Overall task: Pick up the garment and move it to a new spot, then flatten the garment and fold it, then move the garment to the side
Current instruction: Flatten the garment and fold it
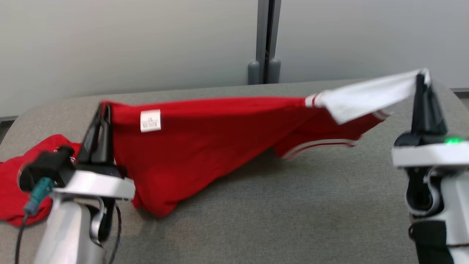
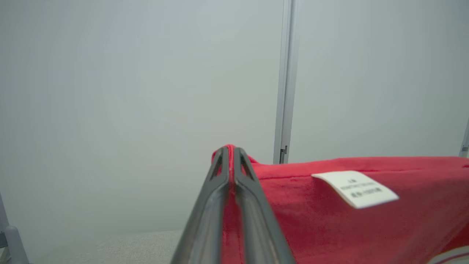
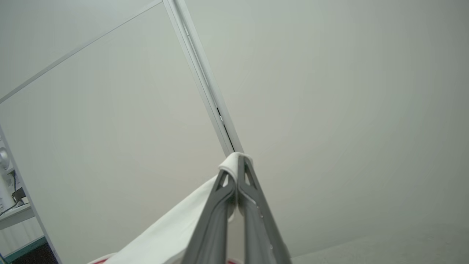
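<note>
A red garment (image 1: 205, 143) with white trim and a white sleeve (image 1: 366, 96) hangs stretched between my two grippers above the grey table (image 1: 293, 205). My left gripper (image 1: 104, 110) is shut on its red edge at the left; in the left wrist view the fingers (image 2: 230, 154) pinch red cloth (image 2: 348, 220) beside a white care label (image 2: 357, 189). My right gripper (image 1: 421, 75) is shut on the tip of the white sleeve at the right, and the right wrist view shows the white fabric (image 3: 172, 231) folded over the fingertips (image 3: 236, 161). The garment's lower part sags onto the table.
A second red cloth (image 1: 14, 183) lies bunched at the table's left edge behind my left arm. A pale wall with a grey post (image 1: 264, 40) stands behind the table. Open grey table surface lies in front of the garment.
</note>
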Robot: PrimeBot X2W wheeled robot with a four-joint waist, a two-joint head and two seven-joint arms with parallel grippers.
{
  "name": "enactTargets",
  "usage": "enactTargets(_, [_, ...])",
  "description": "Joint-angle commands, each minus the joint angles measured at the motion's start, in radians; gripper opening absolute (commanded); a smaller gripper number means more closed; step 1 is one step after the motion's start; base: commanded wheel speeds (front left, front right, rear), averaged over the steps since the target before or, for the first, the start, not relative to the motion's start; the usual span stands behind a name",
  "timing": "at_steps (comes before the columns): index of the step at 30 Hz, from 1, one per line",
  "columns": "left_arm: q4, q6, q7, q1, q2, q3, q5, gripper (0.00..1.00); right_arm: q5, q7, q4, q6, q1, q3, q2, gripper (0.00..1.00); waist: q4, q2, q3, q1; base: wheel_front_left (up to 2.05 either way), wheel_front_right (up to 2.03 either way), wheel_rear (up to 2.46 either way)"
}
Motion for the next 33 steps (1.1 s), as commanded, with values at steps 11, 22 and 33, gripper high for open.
enactTargets(11, [-0.087, -0.008, 0.041, -0.311, 0.183, -0.091, -0.063, 0.00, 0.036, 0.007, -0.115, 0.000, -0.299, -0.011, -0.095, 0.00, -0.037, -0.0001, -0.036, 0.0000, 0.00, 0.00, 0.00])
enactTargets(22, [0.094, 0.001, 0.080, -0.662, 0.234, -0.146, -0.003, 0.00, -0.080, 0.018, 0.127, 0.000, -0.658, -0.069, -0.120, 0.00, -0.019, -0.0001, 0.280, 0.0000, 0.00, 0.00, 0.00])
enactTargets(33, [0.409, 0.019, 0.002, -1.074, 0.234, -0.166, 0.078, 0.00, -0.284, -0.002, 0.266, 0.000, -1.043, -0.173, -0.105, 0.00, -0.030, -0.0001, 0.410, 0.0000, 0.00, 0.00, 0.00])
